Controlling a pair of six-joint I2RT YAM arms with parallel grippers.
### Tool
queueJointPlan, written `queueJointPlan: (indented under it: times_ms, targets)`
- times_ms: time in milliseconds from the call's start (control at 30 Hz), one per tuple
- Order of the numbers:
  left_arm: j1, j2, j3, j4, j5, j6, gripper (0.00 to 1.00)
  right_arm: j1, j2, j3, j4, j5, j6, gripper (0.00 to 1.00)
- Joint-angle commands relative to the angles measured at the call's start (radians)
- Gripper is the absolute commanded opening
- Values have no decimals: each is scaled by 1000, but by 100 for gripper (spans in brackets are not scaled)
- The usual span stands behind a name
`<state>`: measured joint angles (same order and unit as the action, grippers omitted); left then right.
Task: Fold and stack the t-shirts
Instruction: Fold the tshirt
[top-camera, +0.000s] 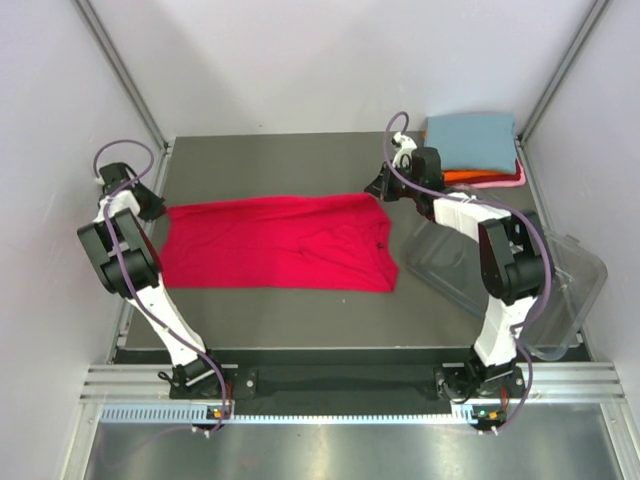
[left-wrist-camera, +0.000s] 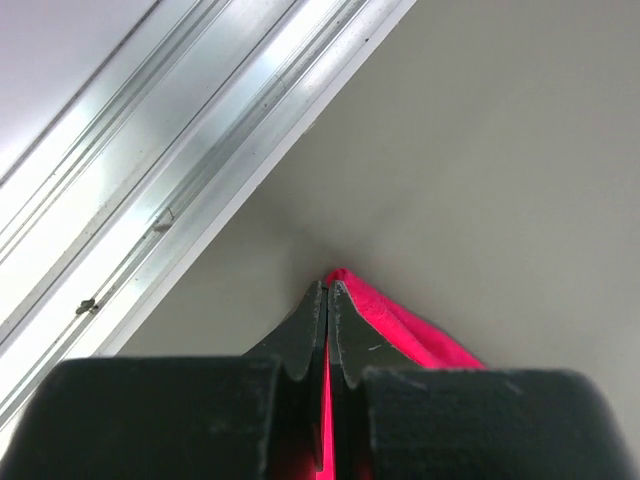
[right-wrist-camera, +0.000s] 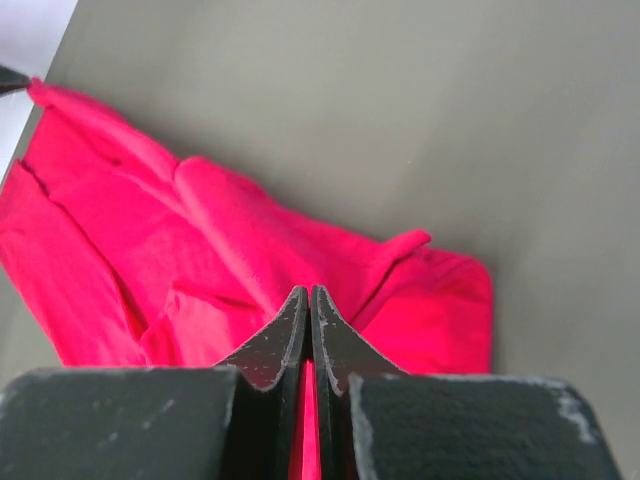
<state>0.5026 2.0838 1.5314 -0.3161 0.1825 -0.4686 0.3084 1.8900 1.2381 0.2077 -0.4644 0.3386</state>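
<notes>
The crimson red t-shirt (top-camera: 280, 240) is stretched across the middle of the table, its far edge lifted. My left gripper (top-camera: 160, 208) is shut on its far left corner; in the left wrist view (left-wrist-camera: 328, 287) red cloth (left-wrist-camera: 400, 330) shows between and beside the jaws. My right gripper (top-camera: 380, 190) is shut on its far right corner; in the right wrist view (right-wrist-camera: 309, 292) red cloth (right-wrist-camera: 200, 240) runs between the jaws. A folded stack sits at the far right corner: the blue-grey t-shirt (top-camera: 470, 140) on top, the orange one (top-camera: 470, 176) and the pale pink one (top-camera: 495, 182) showing as edges beneath.
A clear plastic tub (top-camera: 520, 275) lies on its side at the right edge, under my right arm. A metal frame rail (left-wrist-camera: 170, 170) runs close beside my left gripper. The dark table (top-camera: 290, 160) has bare surface behind and in front of the red shirt.
</notes>
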Motion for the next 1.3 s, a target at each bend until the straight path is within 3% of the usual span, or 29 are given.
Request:
queueJointPlan:
  times_ms: [0, 333, 667, 800, 1033, 1267]
  targets:
    - [21, -65, 7, 38, -34, -10, 0, 21, -78, -45, 73, 4, -38, 0]
    - [21, -192, -118, 61, -89, 11, 0, 44, -175, -167, 79, 23, -75, 0]
    - [42, -238, -149, -1, -170, -13, 0, 61, -203, -261, 91, 10, -95, 0]
    - [42, -228, -145, -23, 7, 25, 0, 70, -187, -270, 82, -23, -89, 0]
    - [44, -200, -186, 8, 146, 32, 30, 78, -184, -253, 88, -25, -72, 0]
    - [50, -176, -231, 47, 169, -67, 35, 84, -190, -249, 84, -23, -85, 0]
